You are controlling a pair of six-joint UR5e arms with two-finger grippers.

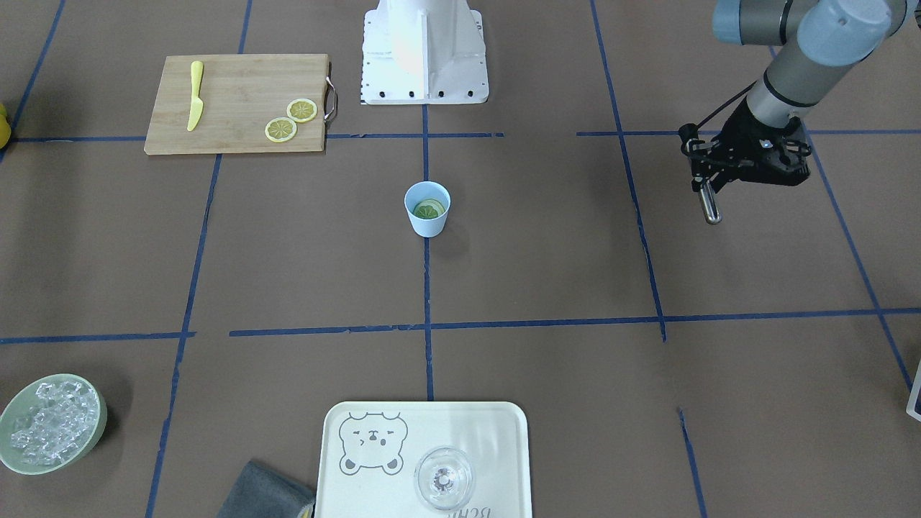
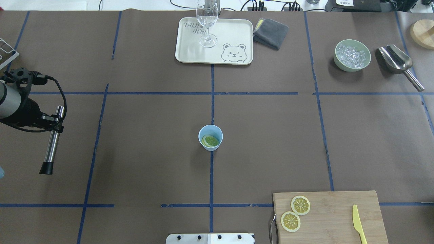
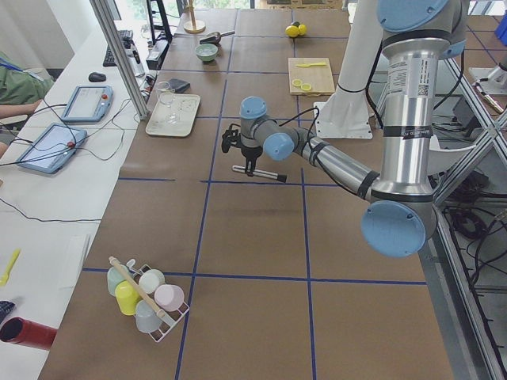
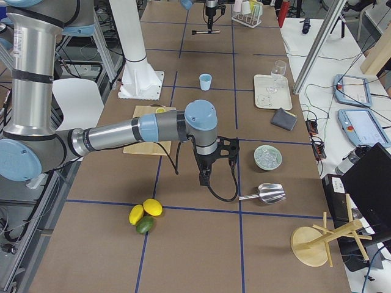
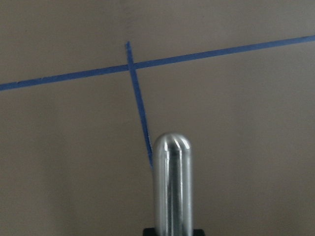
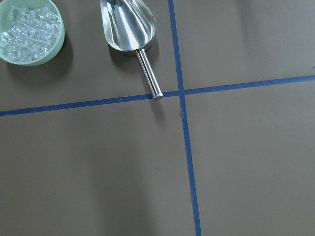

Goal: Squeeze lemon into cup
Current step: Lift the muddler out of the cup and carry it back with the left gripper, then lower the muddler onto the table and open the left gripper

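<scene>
One lemon (image 2: 210,140) slice sits inside the cup (image 1: 428,224) at mid-table. My left gripper (image 2: 56,122) clamps a metal rod (image 2: 51,149), well off to the side. My right gripper (image 4: 204,177): I can't tell whether it's parted or closed.

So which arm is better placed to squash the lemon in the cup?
Probably left: its fingers hold a metal rod. The right arm hangs far from the cup, by the scoop.

Matt brown paper covers the table (image 2: 152,152). The cup (image 1: 428,226) at centre is smooth, matt plastic. At five o'clock overhead, the board (image 2: 334,215) is pale grained wood. The rod (image 5: 172,189) and scoop (image 6: 129,24) are glossy polished metal.
</scene>
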